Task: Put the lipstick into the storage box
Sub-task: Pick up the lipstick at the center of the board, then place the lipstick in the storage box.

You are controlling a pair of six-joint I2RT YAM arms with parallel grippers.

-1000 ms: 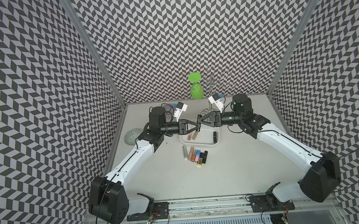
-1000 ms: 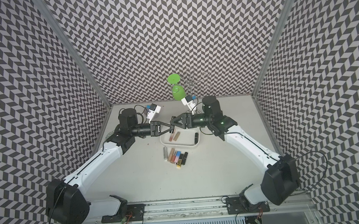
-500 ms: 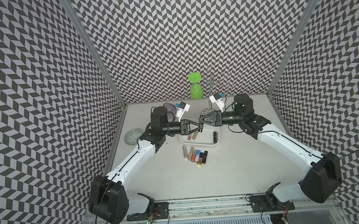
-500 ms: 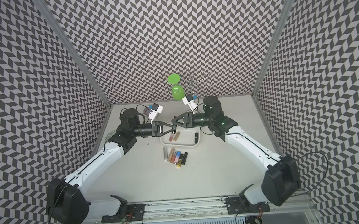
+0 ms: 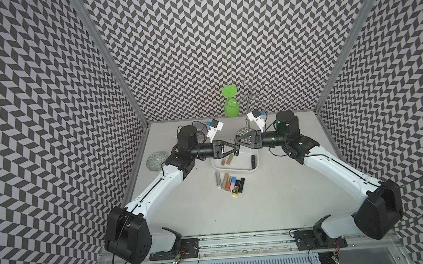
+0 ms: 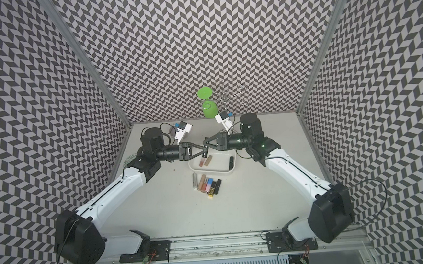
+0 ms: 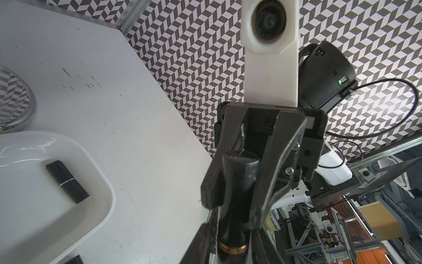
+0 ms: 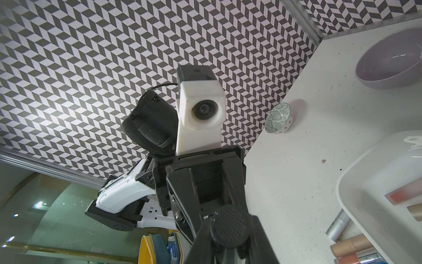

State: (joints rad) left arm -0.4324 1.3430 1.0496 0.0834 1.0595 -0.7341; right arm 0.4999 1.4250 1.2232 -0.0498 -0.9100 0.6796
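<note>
Meeting mid-frame above the storage box (image 5: pixel 236 170), the right gripper (image 5: pixel 236 141) clamps tight on a black lipstick (image 7: pixel 239 173); the left gripper (image 5: pixel 236 152) flanks it, perhaps loosened, I cannot tell.

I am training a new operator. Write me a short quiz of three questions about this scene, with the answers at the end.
1. Count: how many lipsticks lie inside the storage box?
2. True or false: the right gripper is shut on a black lipstick.
3. Where do the loose lipsticks lie? A) in the grey bowl; B) in a row on the table, beside the box; C) on the green-patterned plate.
Key: 1. three; 2. true; 3. B.
</note>
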